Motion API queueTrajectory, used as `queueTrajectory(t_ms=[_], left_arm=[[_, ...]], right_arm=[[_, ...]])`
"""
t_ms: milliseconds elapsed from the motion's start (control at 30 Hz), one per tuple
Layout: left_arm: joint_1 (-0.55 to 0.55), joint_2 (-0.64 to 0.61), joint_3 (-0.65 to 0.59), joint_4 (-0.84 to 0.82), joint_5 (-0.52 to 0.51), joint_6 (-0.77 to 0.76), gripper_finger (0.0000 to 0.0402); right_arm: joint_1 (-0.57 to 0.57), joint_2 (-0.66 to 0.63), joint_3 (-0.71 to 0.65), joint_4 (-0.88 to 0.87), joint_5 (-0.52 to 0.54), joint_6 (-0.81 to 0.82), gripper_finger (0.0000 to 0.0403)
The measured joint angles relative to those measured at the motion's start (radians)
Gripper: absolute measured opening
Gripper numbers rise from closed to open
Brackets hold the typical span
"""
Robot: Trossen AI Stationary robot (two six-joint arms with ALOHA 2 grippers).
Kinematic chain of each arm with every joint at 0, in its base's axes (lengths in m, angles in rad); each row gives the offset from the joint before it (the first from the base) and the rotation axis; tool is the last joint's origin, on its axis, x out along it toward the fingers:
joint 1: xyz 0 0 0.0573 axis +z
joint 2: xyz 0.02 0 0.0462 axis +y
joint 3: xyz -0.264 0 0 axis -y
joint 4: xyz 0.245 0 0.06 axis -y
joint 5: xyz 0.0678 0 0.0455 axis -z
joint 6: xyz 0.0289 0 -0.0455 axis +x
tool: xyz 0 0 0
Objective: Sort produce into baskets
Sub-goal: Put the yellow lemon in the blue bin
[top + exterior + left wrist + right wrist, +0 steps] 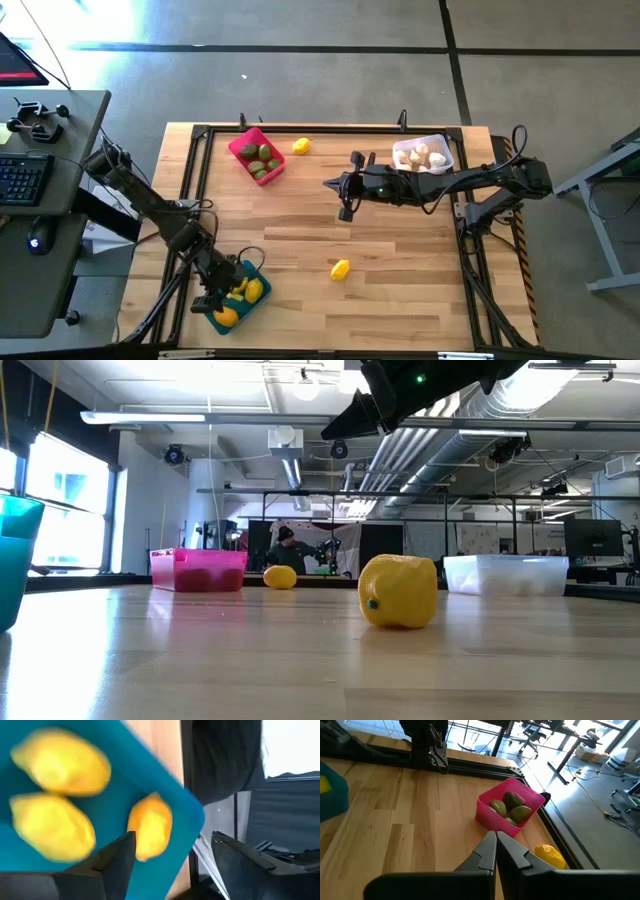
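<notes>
Teal basket point(236, 300): sits at the near left corner of the wooden table point(400, 260) and holds three yellow lemons point(52, 762).
Left gripper point(210, 298): hangs directly over the teal basket; its fingers are spread apart with nothing between them, one lemon lying just below.
Pink basket point(256, 155): far left of the table, holding the green fruits point(512, 810).
Whitish basket point(424, 155): far right, holding the garlic bulbs point(420, 156).
Loose produce: one lemon point(340, 269) lies alone mid-table toward the near edge; a second lemon point(301, 146) lies just beside the pink basket at the far edge.
Right gripper point(337, 184): held above mid-table, between the whitish and pink baskets, fingers pressed together and empty.
Step in hand: the greens and garlic look sorted; the yellow sort appears two items short.
Next move: judged to be a pickup of a stray lemon. The right arm is nearer the mid-table one; the right gripper must part its fingers before it can take the far one.
Risk: the oval lemons may roll if nudged off-centre.
</notes>
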Motion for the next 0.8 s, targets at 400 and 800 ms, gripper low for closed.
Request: queueTrajectory(t_ms=[400,800], left_arm=[[0.388,-0.024,0.006,-0.006,0.098,0.495,0.0056],[0.782,0.010,0.006,0.029,0.079,0.680,0.0001]], right_arm=[[-0.100,-0.001,-0.095,0.112,-0.091,-0.008,0.0000],[-0.154,0.000,-0.329,0.361,-0.088,0.139,0.0000]])
